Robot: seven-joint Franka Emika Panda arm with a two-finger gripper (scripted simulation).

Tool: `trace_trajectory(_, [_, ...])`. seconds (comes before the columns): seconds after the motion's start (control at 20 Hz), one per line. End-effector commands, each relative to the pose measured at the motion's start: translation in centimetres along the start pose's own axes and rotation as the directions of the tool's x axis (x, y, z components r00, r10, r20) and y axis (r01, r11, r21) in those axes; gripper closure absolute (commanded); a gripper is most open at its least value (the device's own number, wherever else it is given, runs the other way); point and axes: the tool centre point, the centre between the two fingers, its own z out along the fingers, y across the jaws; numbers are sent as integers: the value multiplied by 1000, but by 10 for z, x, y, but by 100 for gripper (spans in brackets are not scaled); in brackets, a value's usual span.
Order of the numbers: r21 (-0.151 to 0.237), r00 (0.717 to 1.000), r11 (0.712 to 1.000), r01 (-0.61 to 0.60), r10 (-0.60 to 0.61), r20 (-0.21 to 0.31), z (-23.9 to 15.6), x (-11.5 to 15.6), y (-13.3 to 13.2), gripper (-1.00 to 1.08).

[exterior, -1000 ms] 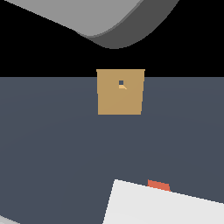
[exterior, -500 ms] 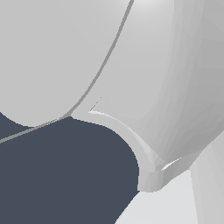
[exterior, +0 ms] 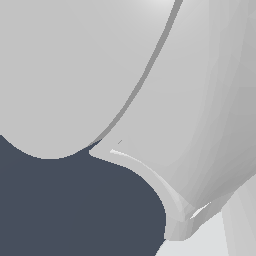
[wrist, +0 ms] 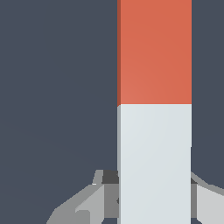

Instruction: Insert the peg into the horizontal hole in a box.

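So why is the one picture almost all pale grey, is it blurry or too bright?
Exterior view: not blur; the arm sits close to the camera and blocks most of the scene, with soft shading and one small bright highlight. Wrist view: sharp, evenly lit, the peg flat-coloured, no glare.

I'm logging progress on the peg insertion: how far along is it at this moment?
Early stage. Done: in the wrist view the hand is lined up over the peg, a finger on each side of its pale half. In hand: closing the grasp, though contact isn't clear. Left: lifting and inserting; the arm hides box and hole in the exterior view.
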Motion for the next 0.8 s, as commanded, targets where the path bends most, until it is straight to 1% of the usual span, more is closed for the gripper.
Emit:
trace_trajectory(0.0, [-1, 1000, 1000, 0, 0, 0, 0, 0, 0, 108])
trace_trajectory(0.4, [0, 1000, 1000, 3, -3, 0, -2, 4, -1, 108])
trace_trajectory(0.6, [0, 1000, 1000, 10, -10, 0, -6, 18, -3, 108])
trace_trajectory(0.75, [0, 1000, 1000, 20, -20, 0, -12, 35, -5, 108])
